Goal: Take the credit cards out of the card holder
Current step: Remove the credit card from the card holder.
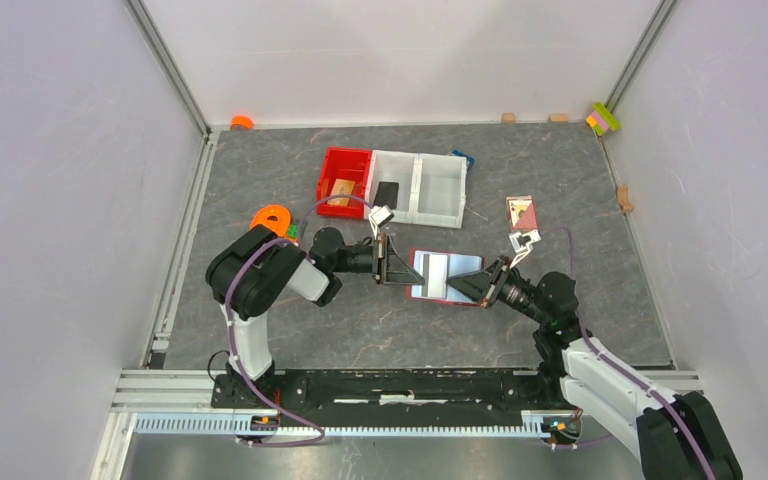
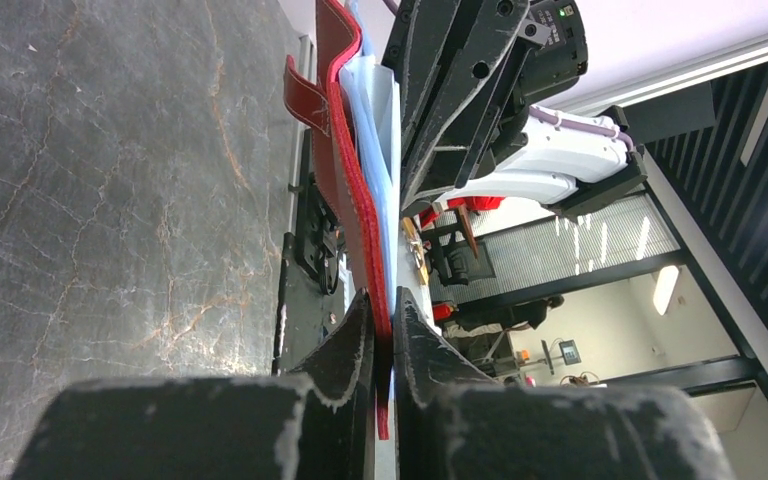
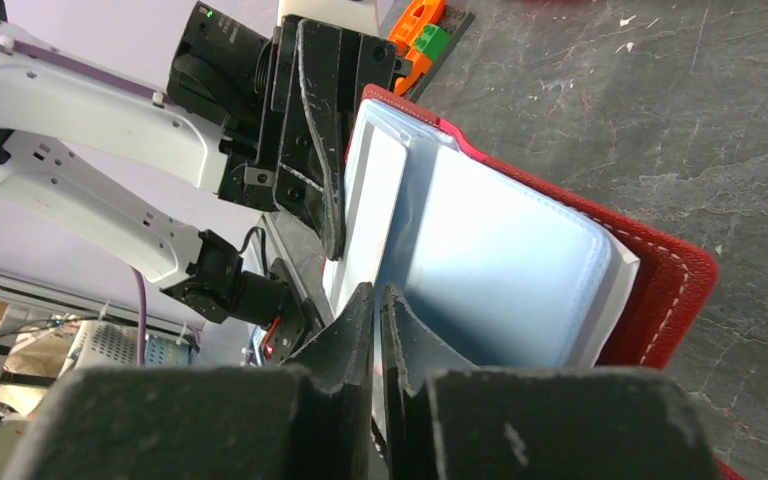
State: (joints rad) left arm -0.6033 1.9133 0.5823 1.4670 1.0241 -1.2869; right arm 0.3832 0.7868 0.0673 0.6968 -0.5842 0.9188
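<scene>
The dark red card holder (image 1: 422, 291) is open in the air above the table's middle, held between both arms. My left gripper (image 1: 390, 262) is shut on its left edge; in the left wrist view the fingers (image 2: 384, 297) pinch the red cover (image 2: 345, 140). My right gripper (image 1: 487, 284) is shut on the edge of a pale grey-blue card (image 1: 452, 268) in the clear sleeves; it also shows in the right wrist view (image 3: 377, 292), next to the sleeves (image 3: 500, 260) and the red cover (image 3: 665, 290). A tan-orange card (image 1: 341, 191) lies in the red bin. A black card (image 1: 387, 192) lies in the white bin.
The red bin (image 1: 332, 168) and two joined white bins (image 1: 440, 212) stand behind the card holder. A pink-and-white patterned card (image 1: 523, 212) lies at the right. An orange ring-shaped thing (image 1: 272, 217) lies at the left. Small blocks (image 1: 603, 118) sit along the back wall.
</scene>
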